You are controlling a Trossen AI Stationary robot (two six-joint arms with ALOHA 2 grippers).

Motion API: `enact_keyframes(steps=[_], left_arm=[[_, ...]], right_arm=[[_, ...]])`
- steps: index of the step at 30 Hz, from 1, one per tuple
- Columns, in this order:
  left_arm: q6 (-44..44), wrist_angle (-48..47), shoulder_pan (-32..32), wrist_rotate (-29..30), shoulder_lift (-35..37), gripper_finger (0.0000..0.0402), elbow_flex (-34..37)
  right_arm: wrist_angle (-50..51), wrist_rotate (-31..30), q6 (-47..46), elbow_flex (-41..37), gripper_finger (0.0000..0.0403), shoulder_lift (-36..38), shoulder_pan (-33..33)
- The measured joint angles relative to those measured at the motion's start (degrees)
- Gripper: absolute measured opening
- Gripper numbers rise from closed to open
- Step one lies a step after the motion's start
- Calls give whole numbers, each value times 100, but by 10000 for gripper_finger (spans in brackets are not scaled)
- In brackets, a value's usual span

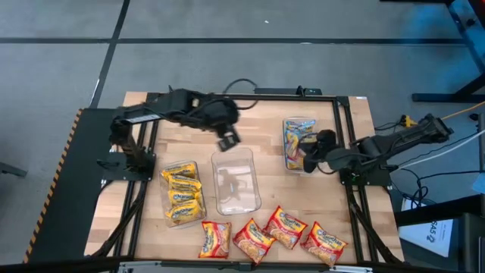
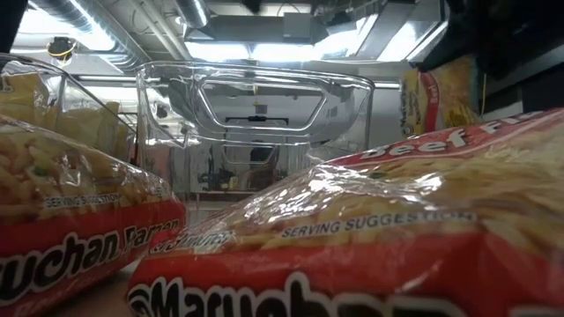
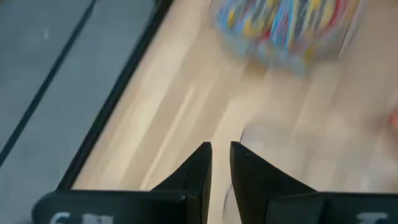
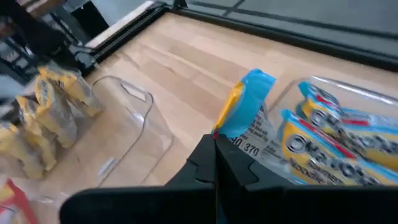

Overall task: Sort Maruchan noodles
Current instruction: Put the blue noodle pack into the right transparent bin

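The tabletop (image 1: 151,140) carries three clear trays. The left tray (image 1: 183,193), at 8 o'clock from the tabletop centre, holds yellow packets (image 1: 184,189). The centre tray (image 1: 235,182) has no packets in it. The right tray (image 1: 300,144), at 2 o'clock, holds blue-edged packets (image 1: 292,140). Four red-orange packets (image 1: 284,227) lie loose in a row along the 6 o'clock edge, close to the tabletop rim. Bare wood lies open along the 12 o'clock edge and at the 4 o'clock corner.

The left claw (image 1: 228,139) hangs high above the table, near the 12 o'clock rim of the centre tray; the left wrist view shows its fingers (image 3: 198,167) slightly parted with nothing between them. The right claw (image 1: 312,161) hangs over the middle of the right tray.

The right wrist view shows the right claw (image 4: 215,149) pinched on the edge of a blue-edged packet (image 4: 245,109), held in the air over the right tray. The low view shows packet faces close up, with the centre tray and the held packet behind them.
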State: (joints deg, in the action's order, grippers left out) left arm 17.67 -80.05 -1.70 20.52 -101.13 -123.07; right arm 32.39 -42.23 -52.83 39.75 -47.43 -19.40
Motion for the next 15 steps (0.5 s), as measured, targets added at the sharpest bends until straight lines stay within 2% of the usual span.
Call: enact_keyframes(steps=[2, 5, 9, 15], left_arm=[[280, -662, 47, 25, 157, 51, -1], [769, -1055, 144, 167, 391, 51, 45], [977, -986, 332, 289, 677, 51, 115], [1221, -989, 564, 530, 744, 51, 188]], right_arm=[[-235, -32, 280, 0, 0, -207, 0], [-652, -145, 679, 0, 0, -418, 0], [-662, -232, 826, 140, 0, -484, -4], [-570, -284, 1168, 475, 0, -491, -4]])
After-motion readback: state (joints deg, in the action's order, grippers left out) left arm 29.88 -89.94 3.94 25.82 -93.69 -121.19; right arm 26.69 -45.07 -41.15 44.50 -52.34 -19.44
